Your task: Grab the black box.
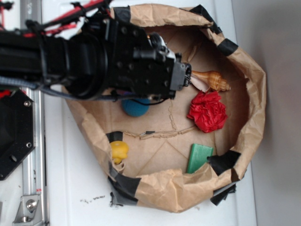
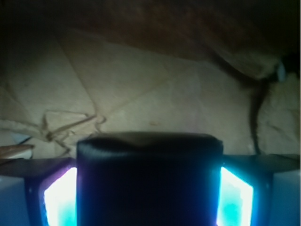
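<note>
Looking at the exterior view, you see the claw (image 1: 188, 75) hanging inside the paper bag (image 1: 244, 61), its bulk hiding whatever it carries; the shell (image 1: 214, 80) lies just beyond its tip and the blue ball (image 1: 136, 108) pokes out beneath the arm. In the wrist view, the black box (image 2: 149, 179) fills the gap between the lit fingers (image 2: 56, 197), apparently clamped there, its lower edge cut off.

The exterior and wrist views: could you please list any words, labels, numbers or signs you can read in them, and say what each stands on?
None: neither view shows readable text.
The black box between the fingers shows a plain face in the wrist view.
The paper bag, green block, red crumpled paper and seashell bear no print.
</note>
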### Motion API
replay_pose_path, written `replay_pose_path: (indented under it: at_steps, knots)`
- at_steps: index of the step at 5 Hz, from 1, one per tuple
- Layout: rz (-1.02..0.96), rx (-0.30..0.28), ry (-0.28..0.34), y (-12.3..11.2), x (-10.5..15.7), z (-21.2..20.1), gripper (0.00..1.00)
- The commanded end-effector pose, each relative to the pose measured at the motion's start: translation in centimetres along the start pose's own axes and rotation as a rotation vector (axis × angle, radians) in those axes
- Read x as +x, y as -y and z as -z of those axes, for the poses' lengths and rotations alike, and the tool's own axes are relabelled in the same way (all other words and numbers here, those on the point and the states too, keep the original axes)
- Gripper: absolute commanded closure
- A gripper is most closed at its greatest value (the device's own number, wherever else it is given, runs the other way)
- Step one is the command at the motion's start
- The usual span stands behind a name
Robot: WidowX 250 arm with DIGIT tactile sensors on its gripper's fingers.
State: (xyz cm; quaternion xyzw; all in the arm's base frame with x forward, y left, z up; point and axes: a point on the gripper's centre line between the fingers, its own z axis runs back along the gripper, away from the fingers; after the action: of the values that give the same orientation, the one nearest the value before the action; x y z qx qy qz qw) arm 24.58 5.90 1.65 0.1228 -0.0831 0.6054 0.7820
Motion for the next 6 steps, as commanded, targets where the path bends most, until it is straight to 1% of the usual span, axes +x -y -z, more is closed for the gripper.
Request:
replay_pose_path:
  at_steps: [1,2,3,4,5,6]
  knots:
    - [-0.028,-0.035,0.006,-1.8,1.3,-1.1,1.00]
    - [0.129,-0.051,0.104,-1.6,2.3,-3.5,1.00]
    - [0.355,-0.113,0.283,-0.7,3.2,-8.6,1.00]
    - [0.537,-0.110,0.272,1.1,2.4,-13.2,1.00]
    - [0.652,-0.083,0.175,1.9,1.0,-14.6,1.00]
    - [0.718,-0.122,0.158,0.6,0.9,-14.4,1.00]
